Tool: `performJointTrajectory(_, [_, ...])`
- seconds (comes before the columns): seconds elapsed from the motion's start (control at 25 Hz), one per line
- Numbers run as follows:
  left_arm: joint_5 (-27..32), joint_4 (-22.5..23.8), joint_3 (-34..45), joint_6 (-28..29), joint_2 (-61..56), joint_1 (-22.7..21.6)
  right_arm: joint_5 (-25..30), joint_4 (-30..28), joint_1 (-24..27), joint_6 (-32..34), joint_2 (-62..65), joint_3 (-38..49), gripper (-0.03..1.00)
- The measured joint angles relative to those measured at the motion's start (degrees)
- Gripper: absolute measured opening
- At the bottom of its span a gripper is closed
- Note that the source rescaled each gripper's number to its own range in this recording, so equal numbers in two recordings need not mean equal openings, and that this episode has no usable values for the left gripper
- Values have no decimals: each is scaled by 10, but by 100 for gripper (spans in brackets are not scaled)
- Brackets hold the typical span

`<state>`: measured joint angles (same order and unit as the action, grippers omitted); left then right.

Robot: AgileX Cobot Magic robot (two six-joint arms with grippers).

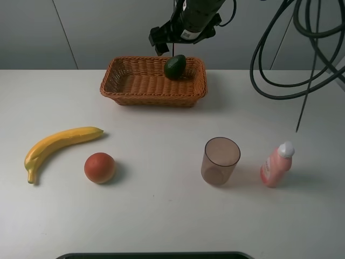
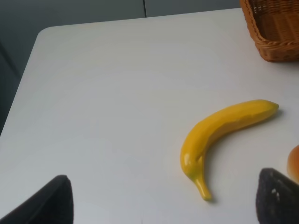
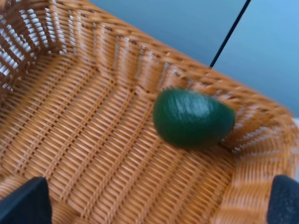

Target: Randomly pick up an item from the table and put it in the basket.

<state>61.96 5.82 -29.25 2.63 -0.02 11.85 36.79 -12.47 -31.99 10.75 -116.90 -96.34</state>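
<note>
Avocado (image 1: 175,66) drop judged as good as done, with only the right arm's withdrawal left to do. On the white bench (image 1: 161,216), at its far edge, the brown wicker basket (image 1: 141,96); inside it, against the far right wall, the fruit, dark green skin up, flesh and pit hidden, blurred in the wrist view, so cannot tell whether fully settled. Right jaws spread wide and empty above the basket; left jaws equally wide, gripping nothing, over bare bench near the banana (image 2: 219,133).
</note>
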Motion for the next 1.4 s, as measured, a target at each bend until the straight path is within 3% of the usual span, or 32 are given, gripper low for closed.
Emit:
performJointTrajectory(0.24, [0,0,0,0,0,0,129,-1,0,-53,182,0,99])
performJointTrajectory(0.44, [0,0,0,0,0,0,285,-2,0,-121,365,-1,99])
performJointTrajectory(0.52, [0,0,0,0,0,0,314,-2,0,-146,430,2,99])
performJointTrajectory(0.84, [0,0,0,0,0,0,329,12,0,-174,708,150,99])
performJointTrajectory(1.16, [0,0,0,0,0,0,317,125,0,-176,992,454,99])
performJointTrajectory(1.4, [0,0,0,0,0,0,288,135,0,-174,1154,616,99])
